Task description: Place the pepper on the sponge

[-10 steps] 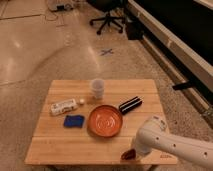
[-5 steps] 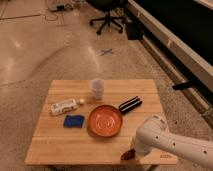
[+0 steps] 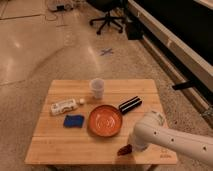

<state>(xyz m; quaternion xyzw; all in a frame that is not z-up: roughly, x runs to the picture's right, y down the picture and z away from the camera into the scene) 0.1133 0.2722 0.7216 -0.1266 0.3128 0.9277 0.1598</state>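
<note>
The pepper [image 3: 123, 149] is a small dark red-brown shape held in my gripper just above the table near the front edge of the wooden table [image 3: 60, 142], right of centre. My gripper [image 3: 131, 146] is at the end of the white arm [image 3: 170, 140] that reaches in from the lower right. It sits directly at the pepper and covers part of it. The sponge [image 3: 73, 121] is a bright blue pad on the left half of the table, left of the orange pan [image 3: 105, 120].
A white bottle [image 3: 64, 106] lies on its side behind the sponge. A translucent cup [image 3: 97, 88] stands at the back centre. The pan's black handle [image 3: 129, 105] points back right. Office chairs [image 3: 107, 12] stand on the floor beyond.
The arm has lifted the pepper slightly at the table's front edge. Everything else on the table has stayed put.
</note>
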